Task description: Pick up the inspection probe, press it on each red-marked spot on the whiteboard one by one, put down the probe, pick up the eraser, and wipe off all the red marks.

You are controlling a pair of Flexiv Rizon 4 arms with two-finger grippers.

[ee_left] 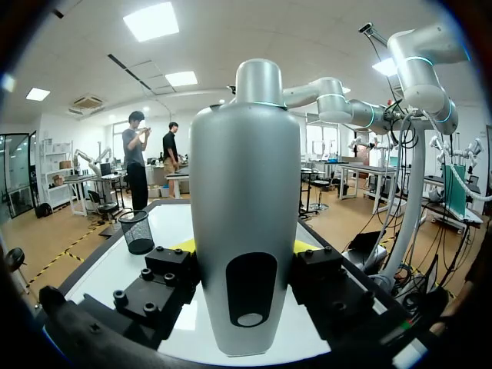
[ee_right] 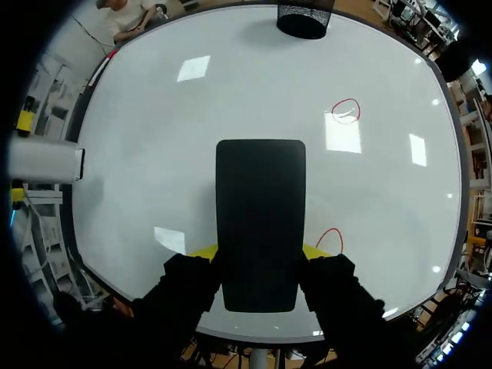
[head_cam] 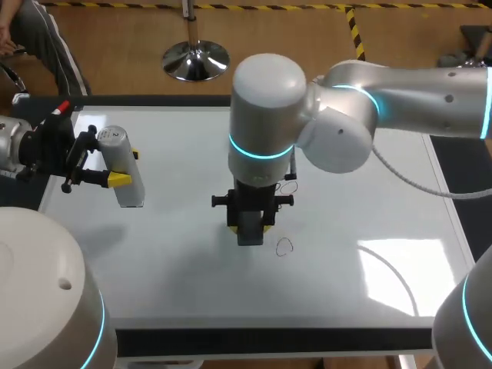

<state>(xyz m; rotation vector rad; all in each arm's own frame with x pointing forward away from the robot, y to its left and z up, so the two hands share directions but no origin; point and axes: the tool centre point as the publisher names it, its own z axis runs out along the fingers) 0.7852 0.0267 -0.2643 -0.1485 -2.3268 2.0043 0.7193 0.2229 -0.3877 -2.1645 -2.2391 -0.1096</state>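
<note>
My left gripper (head_cam: 123, 167) is shut on the silver-white inspection probe (head_cam: 129, 192) and holds it upright above the whiteboard's (head_cam: 169, 261) left side. In the left wrist view the probe (ee_left: 246, 192) stands between the fingers of the left gripper (ee_left: 246, 250). Over the board's middle, my right gripper (head_cam: 250, 224) points down, shut on the black eraser (head_cam: 250, 233). The right wrist view shows the eraser (ee_right: 260, 215) in the right gripper (ee_right: 260, 257). One red mark (ee_right: 330, 238) lies just beside it and a second red mark (ee_right: 346, 110) farther ahead. Whether the eraser touches the board is unclear.
A black mesh cup (ee_right: 304, 21) stands at the board's far edge, also seen past the probe as the mesh cup (ee_left: 138, 231). Both red loops show in the head view: the near loop (head_cam: 284, 246) and the far loop (head_cam: 287, 187). My right arm's wrist hangs over the board's middle.
</note>
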